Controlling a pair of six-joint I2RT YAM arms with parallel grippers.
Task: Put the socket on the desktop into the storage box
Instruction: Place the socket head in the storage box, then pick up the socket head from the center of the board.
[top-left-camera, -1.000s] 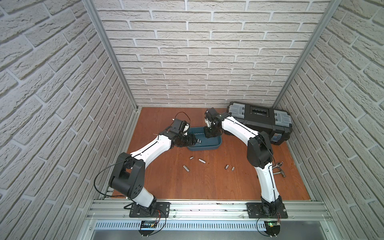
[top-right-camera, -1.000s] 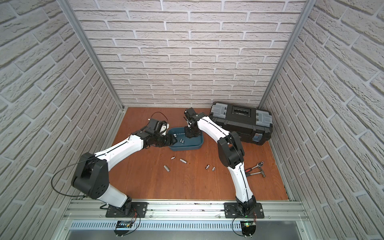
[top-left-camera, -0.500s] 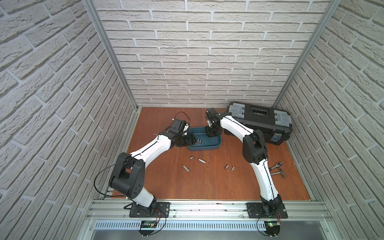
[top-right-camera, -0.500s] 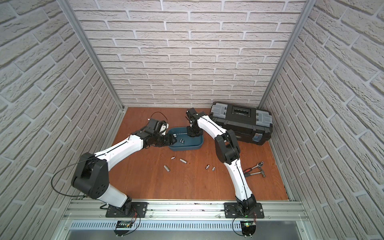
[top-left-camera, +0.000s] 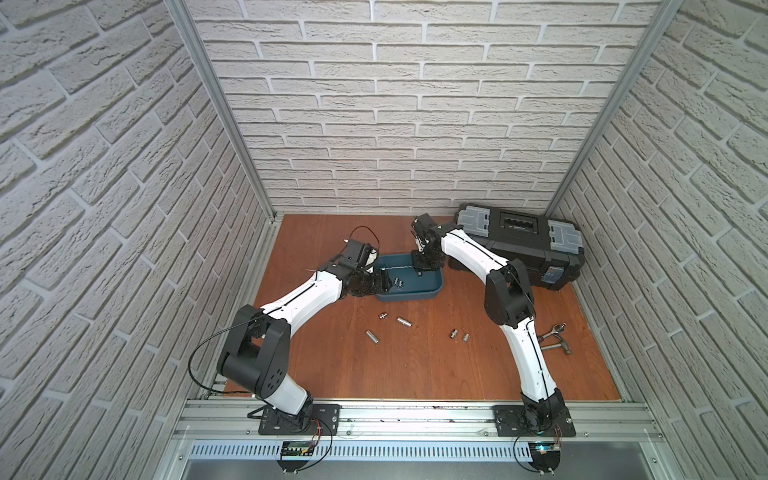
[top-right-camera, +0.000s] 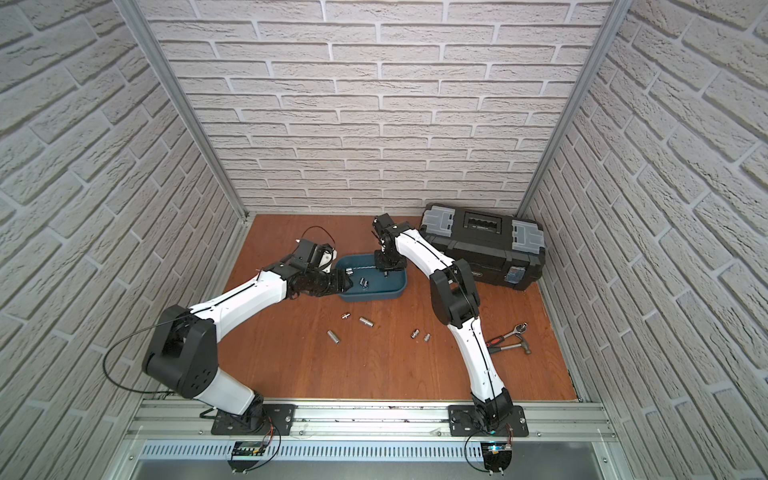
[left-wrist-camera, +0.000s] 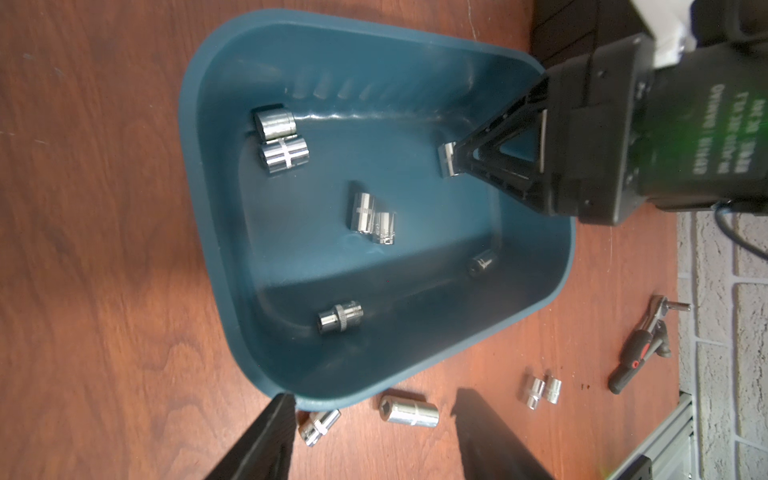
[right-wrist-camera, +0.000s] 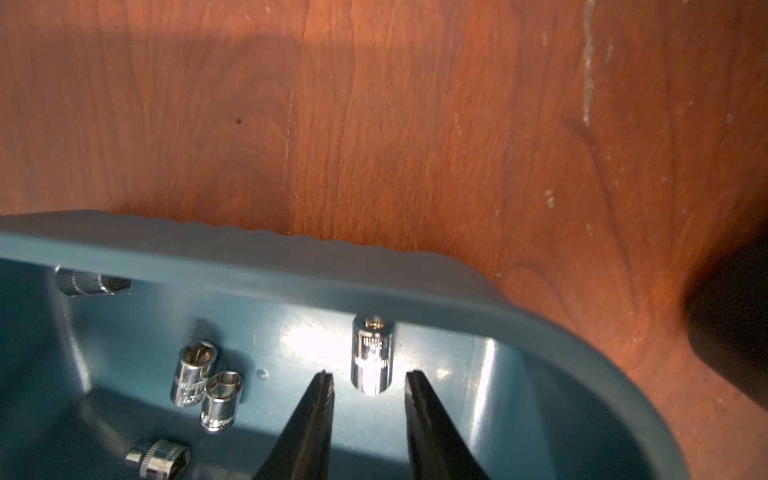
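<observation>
Inside storage box (right-wrist-camera: 291, 266), right gripper (right-wrist-camera: 369, 374) slightly ajar, clear of socket (right-wrist-camera: 372, 353).

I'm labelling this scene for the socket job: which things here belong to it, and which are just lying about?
Part of the job:
- loose sockets on the desktop
- storage box
- sockets already inside it

Just lying about:
- black toolbox
- ratchet
- hammer

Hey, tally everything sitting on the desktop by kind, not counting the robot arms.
Toolbox: 1
Storage box: 1
Sockets in it: 7
Sockets on the desktop: 5
Ratchet: 1
Hammer: 1
Total: 16
</observation>
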